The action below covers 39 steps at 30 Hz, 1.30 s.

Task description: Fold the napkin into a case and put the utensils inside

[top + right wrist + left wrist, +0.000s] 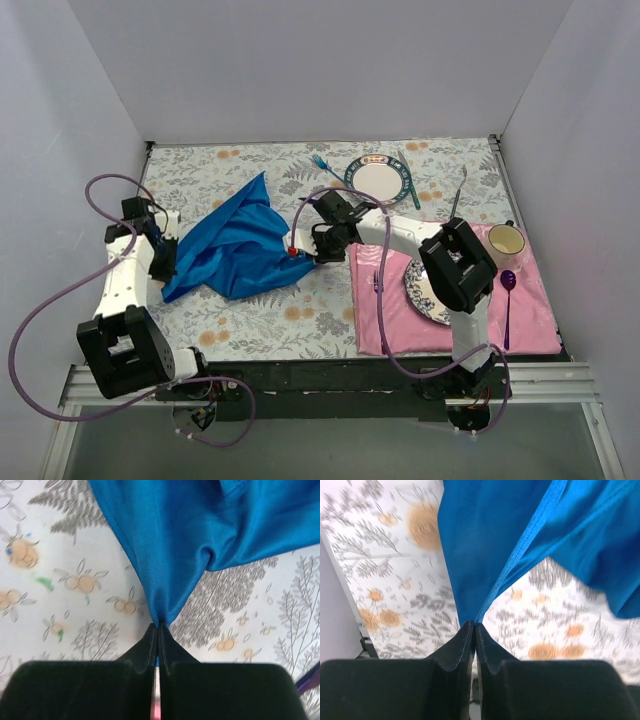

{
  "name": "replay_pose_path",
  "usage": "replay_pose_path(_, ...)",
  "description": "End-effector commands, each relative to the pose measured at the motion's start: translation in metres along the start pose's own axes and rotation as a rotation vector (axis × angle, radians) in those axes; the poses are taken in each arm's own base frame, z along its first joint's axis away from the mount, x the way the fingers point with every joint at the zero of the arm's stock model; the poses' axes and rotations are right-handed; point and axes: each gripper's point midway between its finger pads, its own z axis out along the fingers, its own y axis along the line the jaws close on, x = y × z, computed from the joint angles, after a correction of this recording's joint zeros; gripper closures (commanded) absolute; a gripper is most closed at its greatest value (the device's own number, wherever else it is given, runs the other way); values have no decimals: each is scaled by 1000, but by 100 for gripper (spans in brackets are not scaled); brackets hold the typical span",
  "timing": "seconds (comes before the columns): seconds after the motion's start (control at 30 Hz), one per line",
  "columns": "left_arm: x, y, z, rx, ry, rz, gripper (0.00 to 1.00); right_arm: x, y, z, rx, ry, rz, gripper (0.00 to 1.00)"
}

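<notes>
Our left end effector [474, 625] and right end effector [158, 626] are each clamped shut on an edge of the bright royal-blue soft cloth napkin [235, 245], which hangs bunched between them over the floral table [270, 322]. We judge folding barely begun; next we should spread it taut and flat.

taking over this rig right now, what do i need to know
left tool: shut on an edge of the napkin.
right tool: shut on another corner of it.
napkin: bunched between the two, not folded.
light-blue fork: on the far side of the table, outside the cloth.
done: both grasps.
left: all the folding, then the loading.
</notes>
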Motion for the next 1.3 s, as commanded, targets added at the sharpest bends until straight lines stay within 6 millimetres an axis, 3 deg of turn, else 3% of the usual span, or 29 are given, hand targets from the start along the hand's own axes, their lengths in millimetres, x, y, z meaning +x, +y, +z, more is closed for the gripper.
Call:
replay_pose_path(0.0,69,-20,-24,130,154,209,95,-10,21,-37,-14,-29,-13,99)
replay_pose_path(0.07,87,-19,-28,136,210,235,100,-13,25,-48,5,-27,-48,99)
replay_pose_path(0.13,99,-5,-33,114,240,204,100,-2,26,-54,35,19,-61,99)
replay_pose_path(0.27,97,45,-38,-17,263,95,100,17,23,-69,60,52,-52,99)
replay_pose_path(0.43,121,102,-28,-141,357,29,100,28,14,-76,98,88,-62,99)
replay_pose_path(0.5,108,124,-23,-202,307,36,100,27,8,-77,118,86,-61,99)
replay_pose_path(0.53,92,124,-19,-174,244,32,93,25,7,-76,121,79,-61,99)
replay_pose_path(0.57,64,130,-30,-176,155,27,81,19,2,-78,135,63,-56,99)
replay_pose_path(0.6,37,120,-34,-151,85,39,57,16,-1,-78,139,47,-46,99)
replay_pose_path(0.63,18,109,-37,-119,35,67,46,11,-5,-78,151,30,-44,99)
replay_pose_path(0.67,-16,95,-45,-60,-80,104,38,7,-9,-79,160,19,-33,99)
replay_pose_path(0.7,-44,67,-46,-23,-148,145,30,4,-10,-78,157,8,-28,99)
replay_pose_path(0.73,-62,51,-48,2,-198,178,20,2,-11,-77,153,4,-25,99)
replay_pose_path(0.77,-84,38,-45,18,-249,201,17,1,-11,-77,147,2,-21,99)
replay_pose_path(0.8,-107,8,-46,64,-290,231,16,-1,-13,-78,150,0,-20,99)
replay_pose_path(0.87,-133,-23,-39,177,-326,238,13,-3,-15,-80,160,-4,-19,99)
replay_pose_path(0.9,-156,-37,-31,234,-328,234,12,-5,-15,-82,162,-11,-16,99)
replay_pose_path(0.97,-174,-56,-18,356,-308,174,13,-8,-13,-85,165,-20,-12,99)
replay_pose_path(1.0,-182,-70,4,430,-271,163,14,-8,-10,-87,168,-27,-9,99)
replay_pose_path(1.07,-218,-72,8,439,-329,135,16,-10,-7,-87,171,-33,-9,99)
replay_pose_path(1.13,-237,-74,35,419,-309,127,20,-10,-3,-86,176,-30,-19,99)
replay_pose_path(1.27,-248,-78,78,389,-277,143,32,-10,-3,-84,177,-20,-11,99)
